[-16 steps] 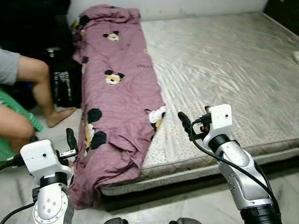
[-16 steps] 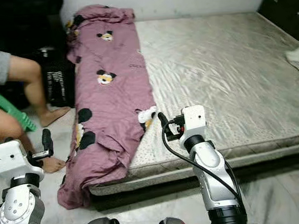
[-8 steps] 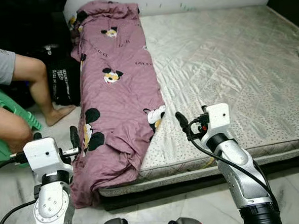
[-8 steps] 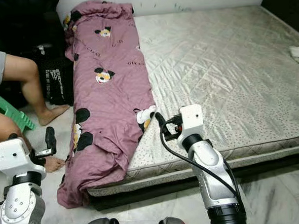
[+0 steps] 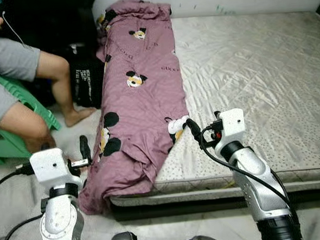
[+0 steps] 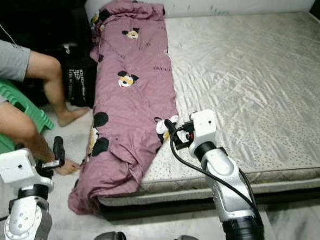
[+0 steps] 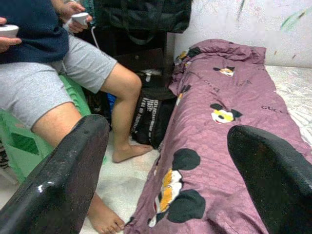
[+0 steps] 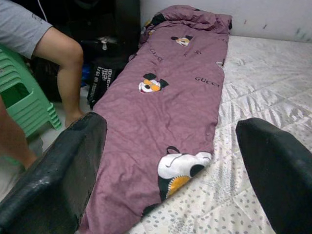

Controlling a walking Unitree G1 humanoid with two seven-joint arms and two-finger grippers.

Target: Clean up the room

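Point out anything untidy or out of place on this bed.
The purple blanket lies bunched in a long strip along the left edge of the mattress, its near end spilling over the corner toward the floor. The rest of the mattress is bare.

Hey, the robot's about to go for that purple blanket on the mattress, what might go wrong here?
The purple cartoon-print blanket hangs off the grey mattress edge toward the floor, so pulling may drag it down. A seated person's bare foot rests near the open left gripper; a swing could hit it. The open right gripper may snag only a thin fold.
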